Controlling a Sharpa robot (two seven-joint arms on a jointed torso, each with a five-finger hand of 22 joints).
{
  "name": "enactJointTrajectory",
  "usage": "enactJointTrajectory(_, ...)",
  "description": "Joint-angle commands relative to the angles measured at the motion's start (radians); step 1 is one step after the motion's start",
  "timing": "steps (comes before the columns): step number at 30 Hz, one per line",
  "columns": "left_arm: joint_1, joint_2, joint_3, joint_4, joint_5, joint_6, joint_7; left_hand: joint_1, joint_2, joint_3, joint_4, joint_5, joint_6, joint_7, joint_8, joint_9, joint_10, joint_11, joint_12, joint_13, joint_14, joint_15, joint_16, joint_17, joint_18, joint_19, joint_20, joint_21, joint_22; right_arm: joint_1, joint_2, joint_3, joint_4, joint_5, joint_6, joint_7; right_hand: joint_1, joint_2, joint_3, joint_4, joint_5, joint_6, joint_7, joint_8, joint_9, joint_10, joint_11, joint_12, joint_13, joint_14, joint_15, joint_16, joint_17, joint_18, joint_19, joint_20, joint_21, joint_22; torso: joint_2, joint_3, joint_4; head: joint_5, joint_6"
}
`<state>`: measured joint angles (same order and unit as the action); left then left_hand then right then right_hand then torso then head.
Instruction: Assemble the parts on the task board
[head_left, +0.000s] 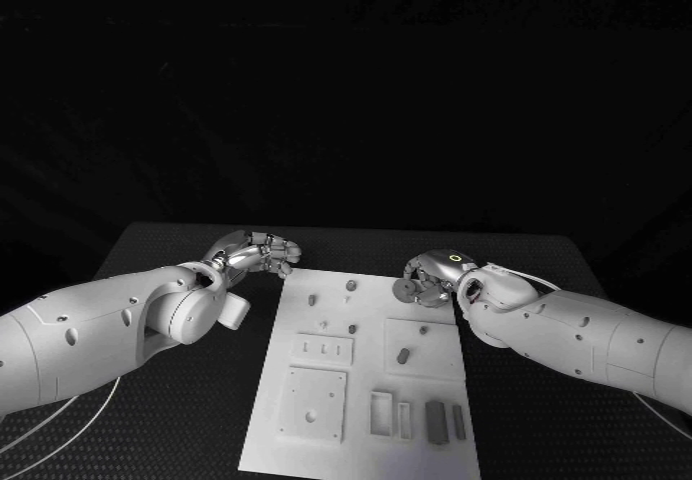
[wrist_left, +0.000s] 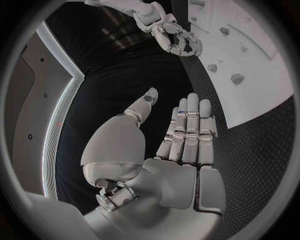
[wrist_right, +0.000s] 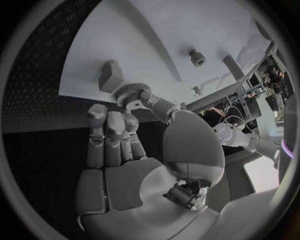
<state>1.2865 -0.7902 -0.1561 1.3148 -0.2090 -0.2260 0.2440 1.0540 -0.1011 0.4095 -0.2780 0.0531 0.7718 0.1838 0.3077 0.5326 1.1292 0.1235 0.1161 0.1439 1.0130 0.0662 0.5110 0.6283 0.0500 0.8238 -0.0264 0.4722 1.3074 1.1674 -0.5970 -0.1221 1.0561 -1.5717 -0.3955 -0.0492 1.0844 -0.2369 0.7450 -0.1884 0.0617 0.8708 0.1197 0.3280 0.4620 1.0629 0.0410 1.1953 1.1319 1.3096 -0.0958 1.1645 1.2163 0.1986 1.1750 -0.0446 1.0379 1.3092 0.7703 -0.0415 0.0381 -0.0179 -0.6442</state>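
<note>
Right hand (head_left: 433, 277) fingers pinch a gear (wrist_right: 129, 94) edge-on above the task board (head_left: 433, 440); left hand (head_left: 257, 252) spread, holding nothing.

The scene is dimly lit, and everything beyond the table (head_left: 173, 245) is lost in black. Most light is caught by the white board (head_left: 368, 370) and the arms, which stand out brightly against the dark mat. Soft shadows are cast beside the raised parts (wrist_right: 111, 74) on the board. Small highlights are seen on the metal hands. In the wrist views straight edges are bent strongly, and the circle rims are darkened and blurred.
</note>
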Motion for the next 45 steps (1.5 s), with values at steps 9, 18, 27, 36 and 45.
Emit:
enactJointTrajectory(9, 0.001, -0.001, 0.001, 0.004, 0.005, 0.008, 0.007, -0.01, 0.003, 0.003, 0.003, -0.001, 0.001, -0.002, -0.007, 0.002, 0.004, -0.002, -0.006, 0.002, 0.004, 0.0, 0.001, 0.001, 0.016, -0.005, -0.006, 0.006, 0.014, -0.002, -0.011, -0.004, 0.04, -0.049, -0.061, -0.05, -0.014, -0.005, 0.001, 0.016, 0.002, 0.103, -0.002, 0.001, 0.0, -0.019, -0.034, -0.008, 0.002, 0.013, -0.003, 0.012, 0.007, 0.063, 0.013, -0.003, 0.01, 0.015, -0.001, -0.0001, -0.0005, -0.001, 0.003)
enactJointTrajectory(18, 0.001, -0.003, 0.001, 0.003, 0.005, 0.007, 0.007, -0.01, 0.003, 0.003, 0.002, -0.001, 0.001, -0.002, -0.007, 0.002, 0.004, -0.002, -0.006, 0.002, 0.004, 0.0, 0.001, 0.002, 0.016, -0.004, -0.006, 0.006, 0.014, 0.025, -0.022, 0.001, 0.094, -0.084, -0.095, -0.091, -0.009, -0.011, 0.007, 0.021, -0.005, 0.112, -0.006, 0.003, 0.001, -0.012, -0.037, -0.011, 0.002, 0.019, -0.006, 0.016, 0.01, 0.063, 0.019, -0.007, 0.013, 0.014, -0.001, -0.0001, -0.0007, -0.001, 0.008)
enactJointTrajectory(27, 0.001, -0.006, 0.001, 0.005, 0.002, 0.003, 0.005, -0.01, 0.003, 0.003, 0.002, -0.001, 0.001, -0.002, -0.007, 0.002, 0.005, -0.002, -0.006, 0.002, 0.004, 0.0, 0.001, 0.002, 0.016, -0.004, -0.006, 0.006, 0.014, 0.032, -0.022, 0.004, 0.152, -0.118, -0.099, -0.123, -0.002, -0.018, 0.015, 0.026, -0.01, 0.115, -0.008, 0.003, 0.002, -0.007, -0.039, -0.015, 0.002, 0.022, -0.008, 0.017, 0.012, 0.063, 0.021, -0.009, 0.013, 0.013, 0.0, 0.0008, -0.001, -0.002, 0.012)
enactJointTrajectory(36, 0.001, -0.008, 0.001, 0.006, 0.002, 0.003, 0.005, -0.01, 0.002, 0.003, 0.002, -0.001, 0.001, -0.002, -0.007, 0.002, 0.005, -0.002, -0.006, 0.003, 0.004, 0.0, 0.001, 0.002, 0.016, -0.004, -0.006, 0.007, 0.014, 0.032, -0.024, 0.004, 0.13, -0.09, -0.031, -0.12, -0.014, -0.045, 0.014, 0.043, -0.012, 0.1, -0.004, -0.007, -0.001, -0.007, -0.036, -0.022, 0.002, 0.015, -0.005, 0.005, 0.005, 0.063, 0.022, -0.008, 0.014, 0.013, 0.0, 0.0015, -0.0014, -0.003, 0.011)
enactJointTrajectory(45, 0.001, -0.002, 0.001, 0.0, 0.002, 0.005, 0.005, -0.01, 0.002, 0.003, 0.002, -0.001, 0.001, -0.002, -0.007, 0.002, 0.005, -0.002, -0.006, 0.003, 0.004, 0.0, 0.001, 0.002, 0.015, -0.004, -0.006, 0.007, 0.014, 0.028, -0.008, 0.003, 0.095, -0.045, 0.009, -0.096, -0.033, -0.056, -0.029, 0.033, -0.011, 0.045, 0.013, -0.037, -0.013, -0.023, -0.02, -0.03, 0.009, -0.002, 0.009, -0.012, -0.003, 0.063, 0.012, -0.007, 0.014, 0.015, 0.001, 0.0033, 0.0002, -0.003, 0.01)
